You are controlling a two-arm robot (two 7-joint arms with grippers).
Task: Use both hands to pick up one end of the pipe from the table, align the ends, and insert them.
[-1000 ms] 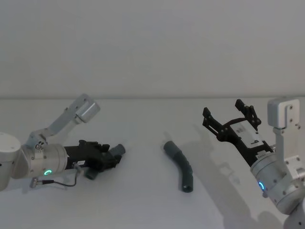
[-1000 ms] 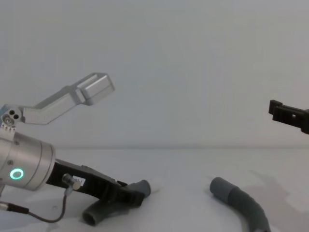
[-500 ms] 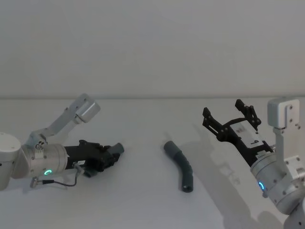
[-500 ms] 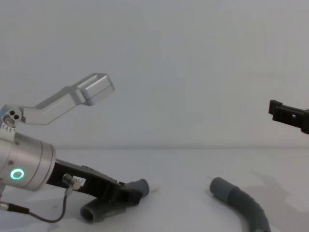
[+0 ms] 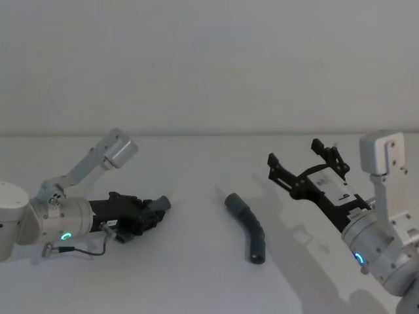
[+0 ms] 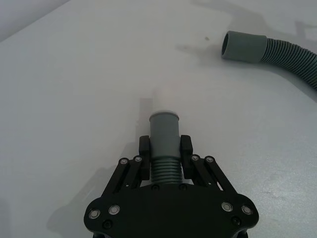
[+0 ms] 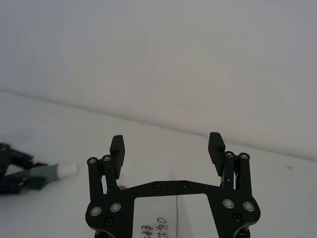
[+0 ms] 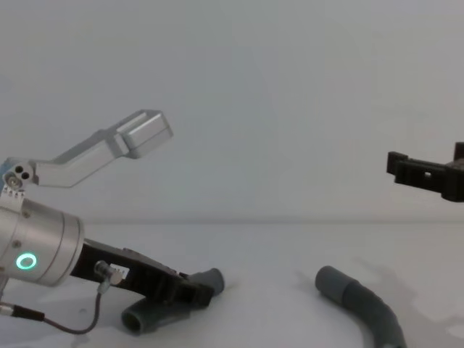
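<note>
Since half a second ago my right pincer (image 5: 298,156) has slid in toward the middle. It hangs in the air, jaws wide apart and empty. My left pincer (image 6: 165,144) stays clamped on one hose (image 6: 164,130) just behind its cuff, grey tip (image 6: 163,96) pointing forward, at the left of the table (image 5: 196,268). The other hose (image 5: 250,227) lies on the table between my pincers, its socket (image 6: 242,45) nearer the left one.

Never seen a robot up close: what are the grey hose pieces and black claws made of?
The loose hose piece and the held hose piece look like flexible plastic or rubber: ribbed dark grey bodies, smooth matte cuffs. The left gripper and right gripper seem hard matte black plastic, with shiny metal pins at the joints.
</note>
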